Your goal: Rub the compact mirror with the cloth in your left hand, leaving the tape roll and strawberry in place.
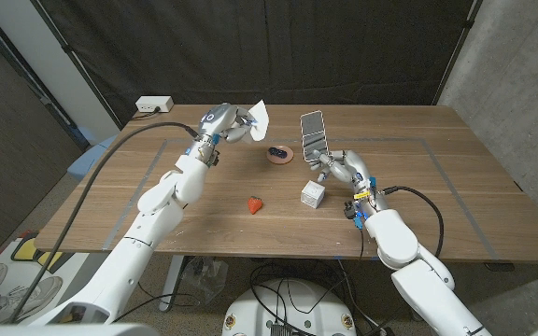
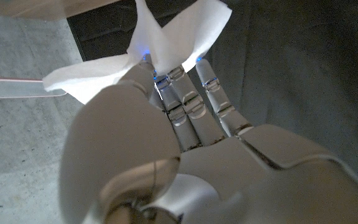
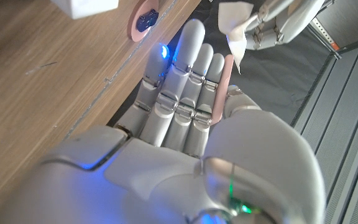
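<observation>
My right hand (image 1: 341,170) holds the open compact mirror (image 1: 314,132) upright above the table, right of centre. In the right wrist view the mirror's pink edge (image 3: 224,84) sits between the thumb and the fingers. My left hand (image 1: 224,122) is raised at the middle left and pinches a white cloth (image 1: 260,119), a short way left of the mirror and apart from it. The cloth (image 2: 166,37) fans out past the fingertips. The pink tape roll (image 1: 280,154) lies between the hands. The red strawberry (image 1: 255,204) lies nearer the front edge.
A small white cube (image 1: 313,194) stands on the table just below my right hand. A white power strip (image 1: 154,105) sits at the far left corner. A black curtain hangs behind the table (image 1: 437,187). Cables run along both arms.
</observation>
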You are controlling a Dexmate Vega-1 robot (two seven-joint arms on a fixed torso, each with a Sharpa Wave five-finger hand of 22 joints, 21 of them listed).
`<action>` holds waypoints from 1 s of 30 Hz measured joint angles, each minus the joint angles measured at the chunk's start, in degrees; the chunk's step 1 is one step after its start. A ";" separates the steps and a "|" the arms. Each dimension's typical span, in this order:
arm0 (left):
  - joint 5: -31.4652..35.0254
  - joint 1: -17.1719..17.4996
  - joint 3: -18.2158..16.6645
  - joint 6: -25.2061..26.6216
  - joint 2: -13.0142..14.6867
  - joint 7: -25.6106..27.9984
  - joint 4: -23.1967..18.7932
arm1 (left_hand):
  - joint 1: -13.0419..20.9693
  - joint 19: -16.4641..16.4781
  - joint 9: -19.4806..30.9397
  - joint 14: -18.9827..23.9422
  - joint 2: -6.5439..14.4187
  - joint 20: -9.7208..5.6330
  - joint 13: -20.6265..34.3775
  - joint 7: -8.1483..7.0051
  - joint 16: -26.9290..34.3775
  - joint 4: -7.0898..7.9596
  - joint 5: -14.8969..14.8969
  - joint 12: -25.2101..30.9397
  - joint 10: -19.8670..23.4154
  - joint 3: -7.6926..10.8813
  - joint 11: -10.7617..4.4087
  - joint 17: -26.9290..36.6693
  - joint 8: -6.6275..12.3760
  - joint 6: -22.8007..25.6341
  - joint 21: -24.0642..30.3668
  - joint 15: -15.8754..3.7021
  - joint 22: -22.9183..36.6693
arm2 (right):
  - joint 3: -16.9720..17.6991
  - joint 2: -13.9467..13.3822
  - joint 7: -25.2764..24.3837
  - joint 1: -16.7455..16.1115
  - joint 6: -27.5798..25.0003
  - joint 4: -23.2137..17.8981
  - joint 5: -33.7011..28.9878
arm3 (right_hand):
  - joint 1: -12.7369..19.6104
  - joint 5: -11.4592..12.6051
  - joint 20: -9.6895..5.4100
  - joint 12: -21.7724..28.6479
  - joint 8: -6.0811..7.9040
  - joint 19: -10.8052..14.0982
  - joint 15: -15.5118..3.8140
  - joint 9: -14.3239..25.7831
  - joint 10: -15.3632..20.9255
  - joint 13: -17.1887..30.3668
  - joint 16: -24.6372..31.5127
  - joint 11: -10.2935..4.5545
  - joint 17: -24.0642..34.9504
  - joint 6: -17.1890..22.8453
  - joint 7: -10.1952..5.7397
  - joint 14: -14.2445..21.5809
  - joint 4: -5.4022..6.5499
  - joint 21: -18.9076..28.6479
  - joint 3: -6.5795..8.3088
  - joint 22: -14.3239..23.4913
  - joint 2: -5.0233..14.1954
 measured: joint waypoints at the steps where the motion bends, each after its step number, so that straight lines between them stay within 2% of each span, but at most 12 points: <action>1: -0.18 -0.44 0.10 -0.16 -0.34 -0.02 0.40 | 0.00 -0.09 0.00 0.00 0.00 0.09 0.00 0.00 0.00 0.00 0.00 0.00 0.00 0.00 0.00 0.13 0.00 0.00 0.00 0.00 0.00 | -0.04 0.00 -0.18 0.03 0.05 0.01 -0.80 | 0.00 0.00 0.00 0.00 0.00 0.00 0.00 0.00 0.00 0.00 0.00 0.00 0.00 0.00 0.00 0.00 0.00 0.00 0.00 -0.19 0.00; 14: -11.44 -5.22 1.31 -8.16 -3.78 -4.50 5.30 | 0.54 -0.40 0.00 0.13 -0.55 -0.21 0.08 0.00 -0.47 0.24 0.00 0.00 0.00 -0.24 0.00 0.96 -0.22 0.00 1.07 -0.11 -0.27 | -1.95 -0.03 -1.46 1.76 0.66 0.47 -8.44 | 0.00 -0.01 0.00 -0.41 -0.11 -0.40 0.00 0.26 0.00 0.00 -0.40 0.00 -0.01 0.22 0.19 0.00 0.00 0.52 0.00 -0.77 0.00; 17: -13.37 -6.20 1.52 -9.14 -4.53 -5.57 6.41 | 0.53 -0.42 0.00 0.42 -0.55 -0.19 0.09 0.00 -0.48 0.24 0.00 -0.01 0.00 -0.23 0.00 1.10 -0.22 0.00 1.11 -0.21 -0.26 | -2.17 -0.02 -1.65 1.95 0.77 0.52 -9.92 | 0.00 0.00 0.00 -0.41 -0.23 -0.40 0.00 0.26 0.00 0.00 -0.40 0.00 0.08 0.22 0.19 0.00 -0.31 0.78 -0.33 -0.89 0.00; 25: -19.70 -8.50 2.21 -11.93 -6.31 -9.80 9.06 | 0.53 -0.70 0.00 0.43 -0.55 0.10 0.10 0.00 -0.83 0.35 0.00 -0.02 0.00 -0.35 0.00 1.50 -0.67 0.40 1.50 -0.20 -0.53 | -3.09 0.16 -2.36 2.74 1.07 0.58 -13.95 | 0.00 0.23 0.20 -0.41 -0.39 -0.60 0.00 0.25 -0.01 0.12 -0.40 0.01 0.26 0.32 0.09 0.00 -0.24 0.98 -0.39 -1.30 0.00; 27: -20.46 -8.98 2.40 -12.19 -6.67 -10.50 9.56 | 0.53 -0.96 0.00 0.43 -0.55 -0.08 0.10 0.00 -0.83 0.48 0.00 -0.02 0.21 -0.47 0.21 1.66 -0.67 0.40 1.50 -0.20 -0.53 | -3.35 0.28 -2.68 2.97 1.11 0.63 -15.48 | 0.00 0.23 0.21 -0.41 -0.39 -0.60 0.00 0.24 -0.02 0.09 -0.40 0.02 0.26 0.32 0.09 0.00 -0.24 1.16 -0.39 -1.30 0.00; 30: -21.63 -9.46 2.67 -12.37 -7.15 -11.58 10.04 | 0.53 -3.15 0.00 0.42 -0.55 -0.02 0.14 -0.26 -1.17 0.47 0.00 -0.22 0.21 -0.48 0.20 1.99 -0.84 0.67 1.49 -0.19 -0.53 | -3.70 0.49 -2.90 3.37 1.17 0.78 -16.85 | 0.00 0.23 0.20 -0.41 -0.39 -0.60 0.00 0.24 -0.01 0.09 -0.40 0.01 0.26 0.74 0.51 0.00 -0.24 1.37 -0.39 -1.54 0.00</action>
